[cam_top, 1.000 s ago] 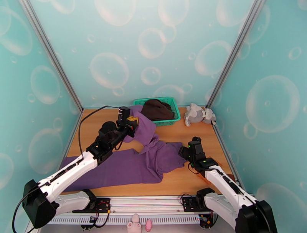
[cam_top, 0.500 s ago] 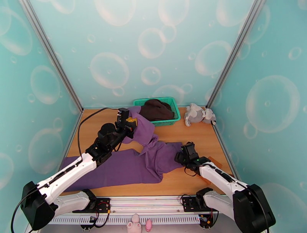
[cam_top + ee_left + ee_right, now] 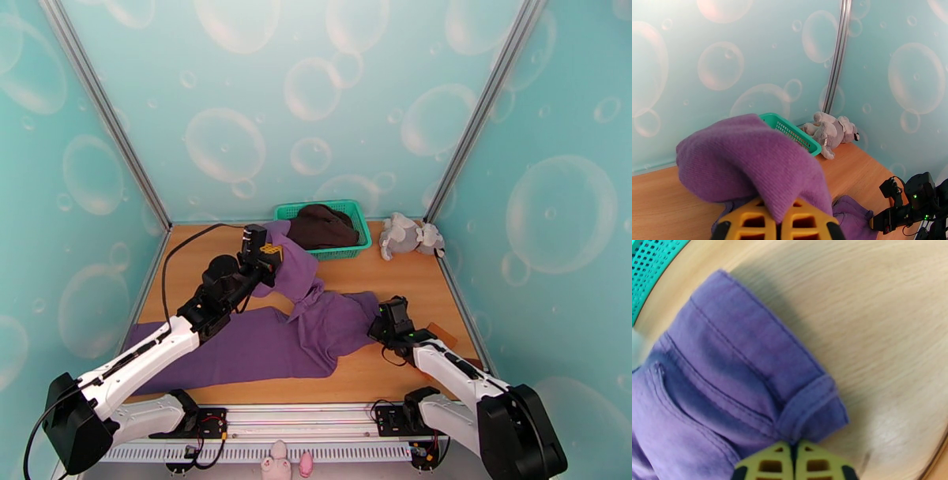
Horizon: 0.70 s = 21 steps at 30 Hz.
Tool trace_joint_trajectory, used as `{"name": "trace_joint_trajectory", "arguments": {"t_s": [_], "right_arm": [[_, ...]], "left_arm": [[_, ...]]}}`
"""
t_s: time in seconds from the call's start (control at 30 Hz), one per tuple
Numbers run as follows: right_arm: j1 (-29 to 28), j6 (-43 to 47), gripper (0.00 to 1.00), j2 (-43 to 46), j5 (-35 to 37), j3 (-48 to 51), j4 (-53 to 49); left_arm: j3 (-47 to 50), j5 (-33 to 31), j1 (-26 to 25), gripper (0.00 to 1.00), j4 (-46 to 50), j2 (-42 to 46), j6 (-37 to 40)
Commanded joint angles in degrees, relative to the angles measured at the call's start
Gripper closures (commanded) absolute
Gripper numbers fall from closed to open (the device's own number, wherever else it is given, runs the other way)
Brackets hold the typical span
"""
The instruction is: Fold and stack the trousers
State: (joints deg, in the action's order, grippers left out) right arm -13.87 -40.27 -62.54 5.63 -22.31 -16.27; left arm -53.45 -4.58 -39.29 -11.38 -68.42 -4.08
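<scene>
Top view: the trousers lie spread across the near worktop. One part is raised toward the green basket at the left gripper.

Left wrist view adds the grip. The yellow fingers are closed tight, with purple cloth pinched between them and draped over them.

Right wrist view: the right gripper has its fingers pressed together at a stitched corner of the trousers. Whether cloth is caught cannot be told.

Flat brown items lie right of that corner, before the side wall. The grey plush toy sits beside the basket at the far edge, well apart from both grippers.
</scene>
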Motion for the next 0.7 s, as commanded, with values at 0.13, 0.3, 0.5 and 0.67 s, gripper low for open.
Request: {"name": "trace_joint_trajectory", "arguments": {"t_s": [0.13, 0.3, 0.5, 0.67], "right_arm": [[-0.9, 5.1, 1.00, 5.5, -2.7, -3.3, 2.2], [-2.3, 10.8, 1.00, 5.4, -6.1, -14.5, 2.9], [-6.9, 19.5, 1.00, 0.9, -9.4, -35.0, -1.3], [-14.6, 15.0, 1.00, 12.4, 0.7, -32.5, -5.8]], "left_arm": [[-1.1, -8.0, 0.6, 1.00, 1.5, 0.9, 0.9], [-6.8, -11.9, 6.2, 1.00, 9.3, -5.8, -4.7], [-15.2, -8.8, 12.2, 1.00, 13.1, -10.3, -7.8], [-2.8, -7.6, 12.6, 1.00, 0.4, 5.4, -8.9]]}}
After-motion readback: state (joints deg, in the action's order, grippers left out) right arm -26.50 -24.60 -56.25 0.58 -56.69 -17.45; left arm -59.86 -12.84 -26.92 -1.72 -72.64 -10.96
